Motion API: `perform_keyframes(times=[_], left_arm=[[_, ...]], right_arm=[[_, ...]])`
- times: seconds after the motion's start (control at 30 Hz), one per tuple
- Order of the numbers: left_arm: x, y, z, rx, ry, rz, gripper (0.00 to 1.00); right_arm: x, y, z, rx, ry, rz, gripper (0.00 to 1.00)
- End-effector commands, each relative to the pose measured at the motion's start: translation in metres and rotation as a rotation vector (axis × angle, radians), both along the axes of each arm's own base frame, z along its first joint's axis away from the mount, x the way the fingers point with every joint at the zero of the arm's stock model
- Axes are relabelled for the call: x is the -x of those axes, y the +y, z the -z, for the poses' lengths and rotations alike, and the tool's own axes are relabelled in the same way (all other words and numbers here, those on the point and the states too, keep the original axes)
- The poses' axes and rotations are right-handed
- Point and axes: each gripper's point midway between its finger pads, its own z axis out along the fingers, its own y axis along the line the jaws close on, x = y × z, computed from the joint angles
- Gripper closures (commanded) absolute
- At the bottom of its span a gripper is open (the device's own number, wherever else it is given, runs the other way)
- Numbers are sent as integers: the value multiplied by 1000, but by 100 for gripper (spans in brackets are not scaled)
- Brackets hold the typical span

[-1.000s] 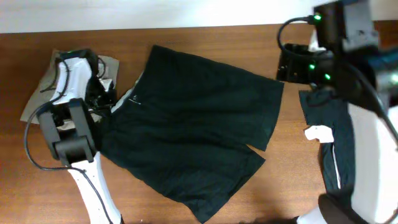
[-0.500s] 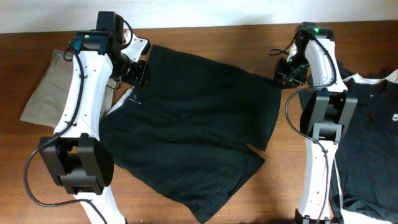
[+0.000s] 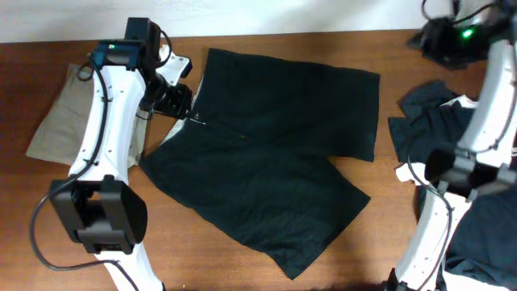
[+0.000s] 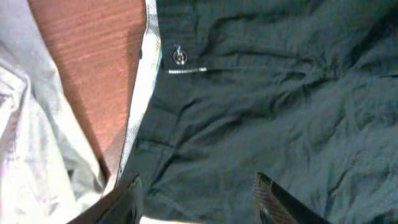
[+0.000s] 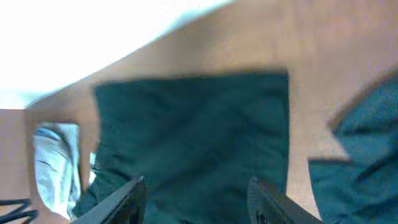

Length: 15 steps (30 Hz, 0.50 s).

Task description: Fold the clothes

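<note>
Black shorts (image 3: 266,170) lie spread across the wooden bench (image 3: 380,242); left pincer (image 4: 198,186) hovers open and empty over their waistband (image 4: 163,93), right pincer (image 5: 196,186) open, empty, high above

No readable text anywhere, mark on shorts (image 4: 280,112) button (image 4: 178,57) too blurred

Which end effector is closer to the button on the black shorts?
Left. Left end effector hovers over the waistband beside the button; right end effector is raised beyond the far leg.
</note>
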Motion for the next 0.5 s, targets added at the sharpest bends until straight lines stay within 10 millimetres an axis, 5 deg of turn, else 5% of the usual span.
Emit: perform_keyframes(times=[0.0, 0.1, 0.17, 0.2, 0.23, 0.3, 0.33, 0.4, 0.47], left_arm=[[18, 14, -84, -55, -200, -18, 37], [55, 28, -138, -54, -306, -72, 32], [73, 42, -163, -50, -366, -124, 30], [76, 47, -172, -49, -397, -144, 28], [80, 51, -181, -45, -427, -164, 27], [80, 50, -183, -35, -434, -170, 23], [79, 50, -182, -28, -431, -187, 21], [81, 50, -181, -25, -422, -194, 20], [85, 50, -173, -21, -386, -209, 20]], right_arm=[[59, 33, -132, 104, -281, -12, 40], [155, 95, -238, 185, -544, -38, 39], [239, 118, -286, 206, -688, -2, 38], [281, 116, -291, 230, -700, 38, 37], [304, 103, -275, 264, -632, 110, 32], [318, 76, -187, 321, -311, 246, 21], [314, 72, -133, 343, -130, 256, 20], [287, 86, 7, 314, 244, 145, 20], [269, 97, 93, 271, 410, 93, 20]])
